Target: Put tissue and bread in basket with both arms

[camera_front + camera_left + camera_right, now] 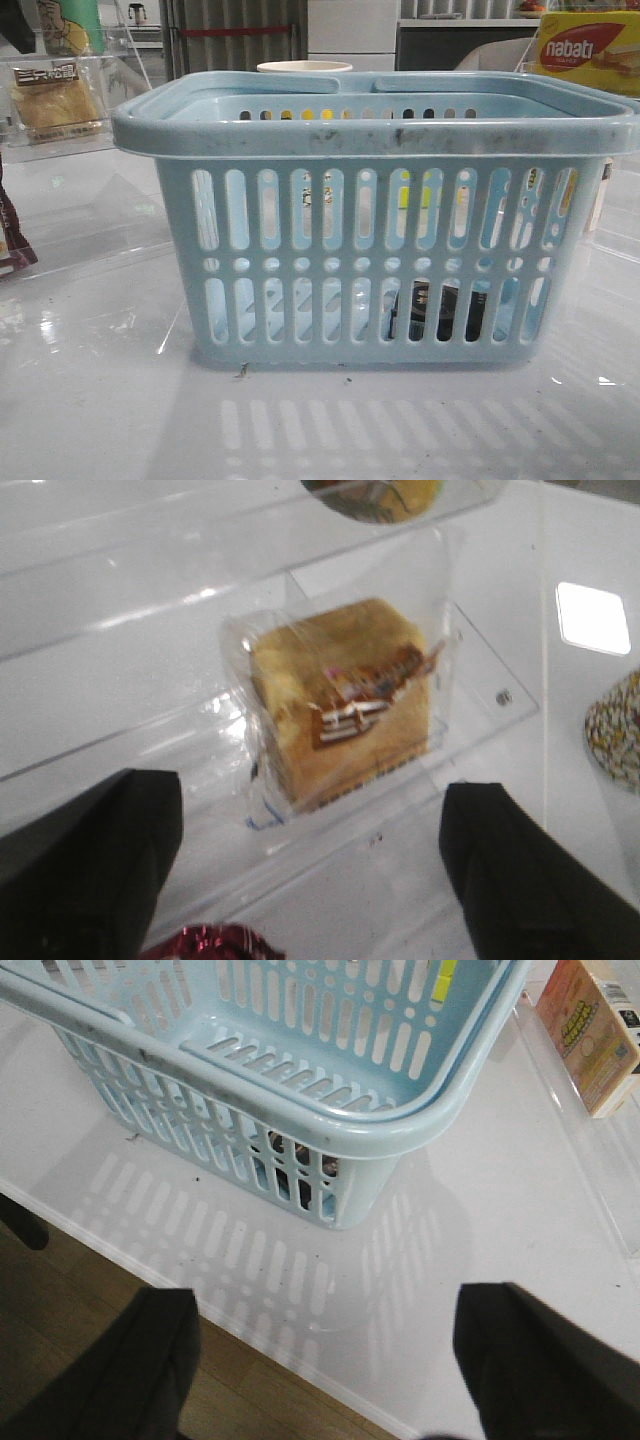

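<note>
The light-blue basket fills the middle of the front view and also shows in the right wrist view. A low dark pack, the tissue, shows through the slots on the basket floor at its front right corner, as it does in the right wrist view. The bread, golden-brown in clear wrap with a dark label, sits on a clear acrylic shelf, seen at far left in the front view. My left gripper is open and empty, a little short of the bread. My right gripper is open and empty over the table's front edge, apart from the basket.
A maroon packet lies just under my left gripper and at the front view's left edge. The yellow-red nabati box stands at back right. A pale orange box on a clear stand is right of the basket. Brown floor lies beyond the table edge.
</note>
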`<state>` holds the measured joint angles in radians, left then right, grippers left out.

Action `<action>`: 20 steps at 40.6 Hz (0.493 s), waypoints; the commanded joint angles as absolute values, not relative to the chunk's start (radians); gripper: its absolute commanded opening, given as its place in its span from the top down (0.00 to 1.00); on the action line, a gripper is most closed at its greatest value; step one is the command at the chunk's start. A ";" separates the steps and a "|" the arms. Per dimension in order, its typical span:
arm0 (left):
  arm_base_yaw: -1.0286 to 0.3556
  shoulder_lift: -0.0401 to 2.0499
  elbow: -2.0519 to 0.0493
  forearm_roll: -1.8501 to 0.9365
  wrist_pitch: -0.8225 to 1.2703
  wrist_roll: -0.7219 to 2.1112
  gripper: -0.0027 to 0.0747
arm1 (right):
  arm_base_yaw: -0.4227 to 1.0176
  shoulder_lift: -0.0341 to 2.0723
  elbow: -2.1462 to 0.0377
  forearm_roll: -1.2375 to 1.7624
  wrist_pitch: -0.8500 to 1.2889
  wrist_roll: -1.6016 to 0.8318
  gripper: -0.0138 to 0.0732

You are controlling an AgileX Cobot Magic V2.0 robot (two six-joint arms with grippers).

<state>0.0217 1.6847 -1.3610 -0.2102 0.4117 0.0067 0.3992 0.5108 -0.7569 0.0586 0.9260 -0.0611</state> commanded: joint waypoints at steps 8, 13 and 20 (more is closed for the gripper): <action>0.042 1.765 -1.495 -0.319 0.243 -0.033 0.21 | 0.398 0.514 -0.782 0.053 0.855 -0.068 0.13; 0.042 1.818 -1.528 -0.378 0.232 -0.033 0.21 | 0.398 0.514 -0.782 0.053 0.855 -0.068 0.13; 0.034 1.866 -1.548 -0.380 0.252 -0.033 0.21 | 0.398 0.514 -0.782 0.053 0.854 -0.068 0.13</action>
